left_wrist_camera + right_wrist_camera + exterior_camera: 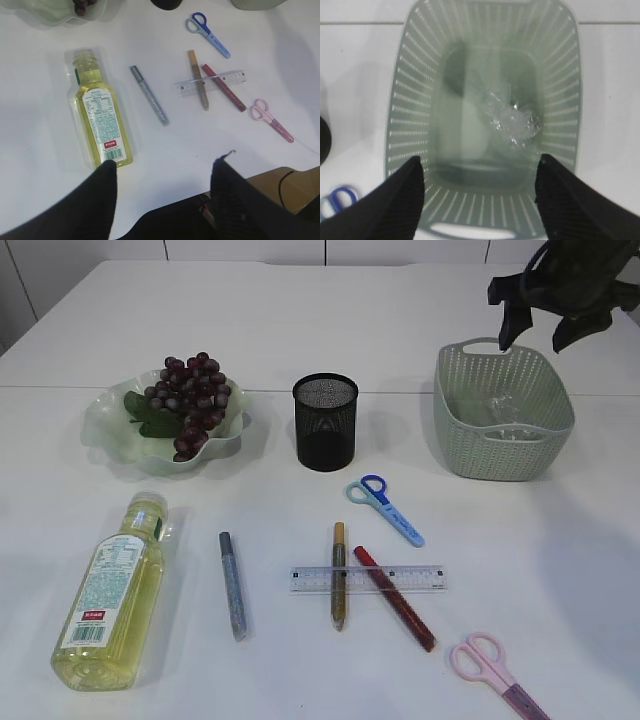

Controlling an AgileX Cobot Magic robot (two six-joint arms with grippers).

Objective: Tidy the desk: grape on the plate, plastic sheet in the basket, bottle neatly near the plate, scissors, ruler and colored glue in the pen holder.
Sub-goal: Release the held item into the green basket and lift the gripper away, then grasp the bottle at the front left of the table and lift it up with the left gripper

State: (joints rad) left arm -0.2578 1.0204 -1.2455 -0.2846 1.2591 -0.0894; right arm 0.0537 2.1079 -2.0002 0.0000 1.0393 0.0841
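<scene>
The grape lies on the green plate. In the basket rests the crumpled plastic sheet, and my right gripper hovers open above it, empty. The bottle lies on its side at front left. My left gripper is open over bare table just right of the bottle's base. The ruler lies over a gold glue pen and a red one; a silver one lies apart. Blue scissors and pink scissors lie flat.
The black mesh pen holder stands upright between plate and basket. The table's front edge runs close under my left gripper. Pink scissors lie near that front edge at the right.
</scene>
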